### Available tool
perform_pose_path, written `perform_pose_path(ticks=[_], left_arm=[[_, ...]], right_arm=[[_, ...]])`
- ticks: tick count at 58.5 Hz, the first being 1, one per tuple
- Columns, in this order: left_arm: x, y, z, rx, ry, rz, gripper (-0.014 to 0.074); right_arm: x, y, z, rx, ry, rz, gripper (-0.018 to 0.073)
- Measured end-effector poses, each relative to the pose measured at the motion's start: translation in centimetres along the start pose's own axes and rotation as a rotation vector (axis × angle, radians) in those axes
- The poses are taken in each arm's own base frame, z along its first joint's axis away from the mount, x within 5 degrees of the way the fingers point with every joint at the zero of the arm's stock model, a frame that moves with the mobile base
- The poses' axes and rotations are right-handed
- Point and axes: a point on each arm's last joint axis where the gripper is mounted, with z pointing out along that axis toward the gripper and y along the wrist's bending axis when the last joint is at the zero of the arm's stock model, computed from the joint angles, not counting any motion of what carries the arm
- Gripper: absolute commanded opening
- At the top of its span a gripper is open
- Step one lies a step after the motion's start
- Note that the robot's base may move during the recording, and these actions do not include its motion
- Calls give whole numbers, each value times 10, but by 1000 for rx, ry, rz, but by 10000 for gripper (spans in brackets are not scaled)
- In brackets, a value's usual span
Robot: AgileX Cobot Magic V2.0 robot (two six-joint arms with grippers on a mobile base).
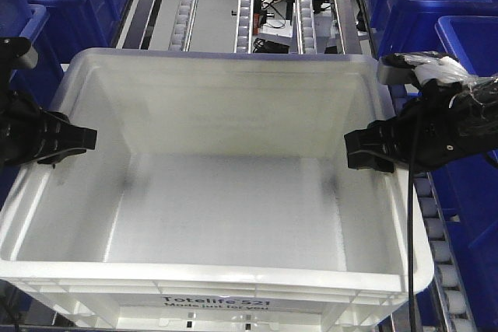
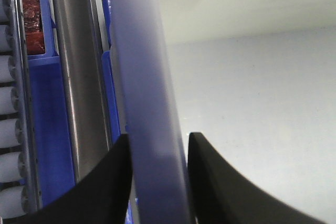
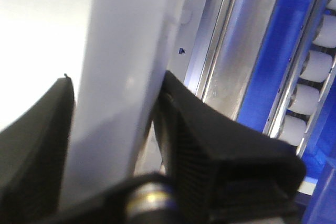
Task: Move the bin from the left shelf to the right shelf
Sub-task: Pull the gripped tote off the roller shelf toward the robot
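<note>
One bin, white, empty, stiff-walled; judged light but bulky (smooth plastic may slip). It sits on a roller rack between blue bins. Left gripper and right gripper: jaws clamped astride opposite side walls, the best hold.

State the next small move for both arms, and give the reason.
Probably a small, level lift with both arms together. The left gripper and right gripper each appear clamped over opposite side walls of the bin, so raising evenly should keep it level before carrying it right.
</note>
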Motion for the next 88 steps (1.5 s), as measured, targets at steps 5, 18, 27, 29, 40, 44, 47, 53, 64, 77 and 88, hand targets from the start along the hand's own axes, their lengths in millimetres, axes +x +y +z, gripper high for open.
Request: perform_pose_path(ticks=[5, 18, 27, 29, 40, 44, 47, 53, 64, 77, 88], left_arm=[[0, 0, -2, -3, -6, 4, -8], [2, -1, -16, -6, -46, 7, -8], [2, -2, -24, -7, -72, 4, -8], [2, -3, -25, -6, -76, 3, -8], [2, -5, -34, 5, -112, -2, -8], [1, -6, -38, 10, -138, -4, -8], [1, -6, -41, 13, -156, -4, -8], [0, -8, -47, 27, -185, -14, -8], [0, -11, -59, 49, -246, -27, -8], [1, -13, -68, 54, -278, -25, -8], [1, -13, -68, 56, -277, -19, -8]], right_arm=[[-2, 1, 0, -3, 3, -3, -4], [-11, 5, -8, -14, -12, -22, -4], [-12, 6, -12, -19, -25, -36, -4], [-12, 7, -14, -21, -31, -37, -4], [-12, 11, -29, -23, -89, -49, -4], [-12, 13, -34, -23, -114, -54, -4], [-12, 14, -38, -23, -128, -57, -4], [-11, 15, -44, -23, -156, -65, -4], [-10, 18, -54, -21, -193, -81, -4], [-9, 20, -61, -27, -233, -89, -4], [3, 18, -59, -32, -260, -66, -4]])
